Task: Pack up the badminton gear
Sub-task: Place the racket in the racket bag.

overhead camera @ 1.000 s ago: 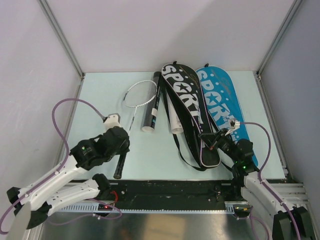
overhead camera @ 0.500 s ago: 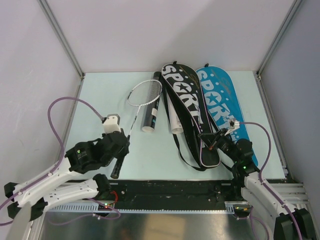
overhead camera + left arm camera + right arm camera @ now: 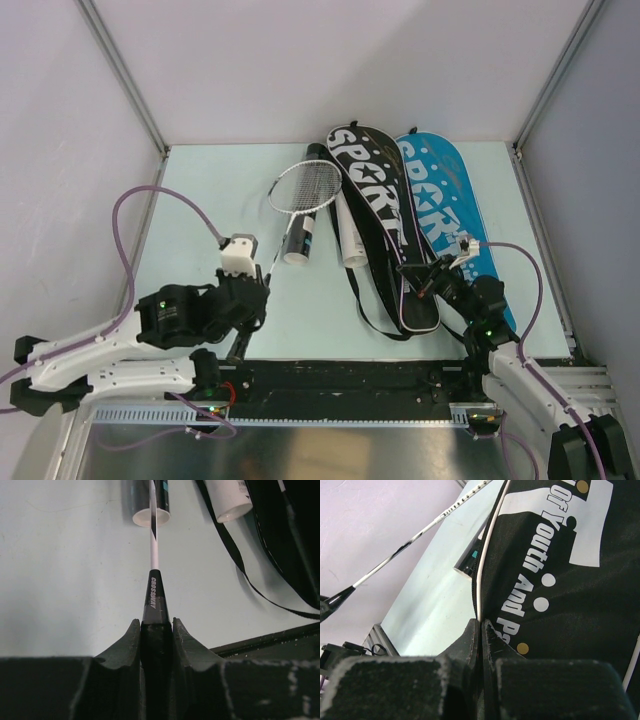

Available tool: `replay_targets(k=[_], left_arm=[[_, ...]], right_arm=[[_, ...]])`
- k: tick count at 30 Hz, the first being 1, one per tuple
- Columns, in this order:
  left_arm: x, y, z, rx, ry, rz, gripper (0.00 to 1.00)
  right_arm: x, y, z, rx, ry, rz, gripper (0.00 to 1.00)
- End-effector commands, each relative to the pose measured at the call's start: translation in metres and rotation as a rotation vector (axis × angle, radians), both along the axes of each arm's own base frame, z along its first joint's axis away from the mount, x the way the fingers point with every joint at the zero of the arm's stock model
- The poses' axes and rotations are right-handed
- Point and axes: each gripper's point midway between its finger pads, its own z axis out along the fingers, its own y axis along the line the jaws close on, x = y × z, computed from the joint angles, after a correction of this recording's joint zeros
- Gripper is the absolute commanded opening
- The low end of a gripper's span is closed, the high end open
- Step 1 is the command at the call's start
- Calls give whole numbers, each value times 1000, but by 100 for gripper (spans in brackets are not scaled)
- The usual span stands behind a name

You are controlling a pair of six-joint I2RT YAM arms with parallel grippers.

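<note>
A racket with a white-rimmed head (image 3: 307,186) and black handle is held slanted above the pale table, its head over the long black tube (image 3: 303,222). My left gripper (image 3: 250,295) is shut on the racket's handle; in the left wrist view the fingers (image 3: 132,635) clamp the black grip and the shaft (image 3: 154,555) runs straight ahead over the tube's open end (image 3: 148,514). My right gripper (image 3: 422,281) is shut on the white-piped edge of the black racket bag (image 3: 375,215), with that piping (image 3: 487,555) pinched between its tips (image 3: 481,623). No shuttlecocks show.
A blue racket bag (image 3: 450,200) lies right of the black one. A white tube (image 3: 348,235) rests between the black tube and the bag. The bag's black strap (image 3: 362,300) loops toward the table's front edge. Walls close in at left, right and back.
The left gripper has carried the handle right and toward the front edge. The racket's head has swung right, from beside the black tube to over it. The right gripper has stayed put.
</note>
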Motion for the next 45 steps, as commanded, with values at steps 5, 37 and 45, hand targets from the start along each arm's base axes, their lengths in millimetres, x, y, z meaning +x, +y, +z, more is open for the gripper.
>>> replay_targets(k=[5, 37, 45], left_arm=[[-8, -34, 27, -67, -90, -60, 0], [44, -238, 23, -140, -79, -133, 0], [78, -251, 0, -185, -163, -2, 0]], right_arm=[[8, 1, 44, 28, -122, -14, 0], [-17, 33, 40, 18, -127, 124, 0], [-16, 33, 39, 44, -97, 115, 0]])
